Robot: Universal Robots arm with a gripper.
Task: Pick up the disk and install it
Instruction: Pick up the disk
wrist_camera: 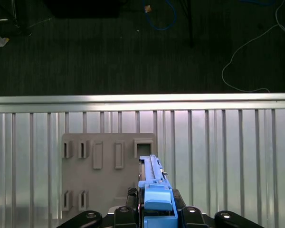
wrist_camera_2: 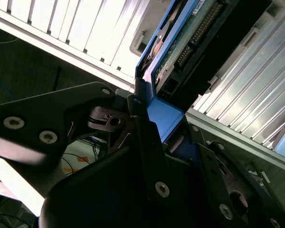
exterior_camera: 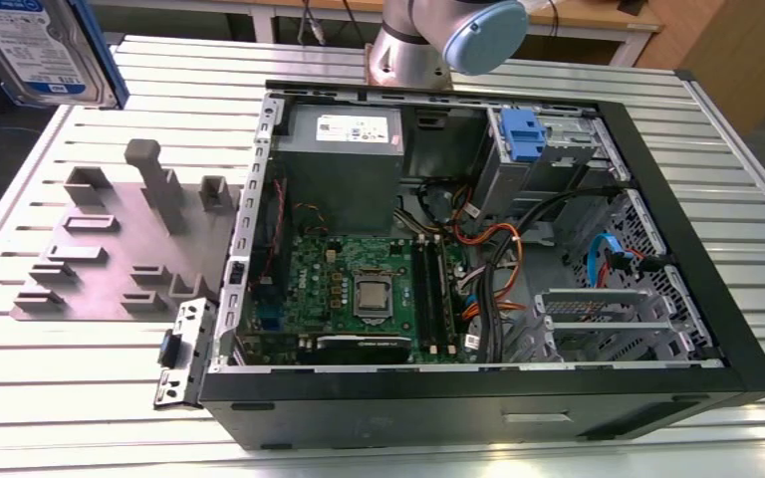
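Note:
The disk (exterior_camera: 35, 48) hangs high at the exterior view's upper left, label side showing, with a blue bracket along its edge. In the first wrist view the disk (wrist_camera: 153, 183) appears edge-on, above the grey fixture plate (wrist_camera: 104, 175). My gripper (wrist_camera: 155, 213) is shut on the disk's blue bracket end. The second wrist view shows the disk (wrist_camera_2: 190, 42) with its green circuit board and connector. There my gripper (wrist_camera_2: 168, 124) has its black fingers (wrist_camera_2: 143, 128) clamped on the blue bracket.
An open computer case (exterior_camera: 741, 329) lies on the slatted metal table (exterior_camera: 37, 398). Inside it are a motherboard (exterior_camera: 370, 294), a power-supply box (exterior_camera: 343, 139) and a drive bay with a blue clip (exterior_camera: 522, 134). The grey fixture plate (exterior_camera: 111, 254) lies beside the case, on the exterior view's left.

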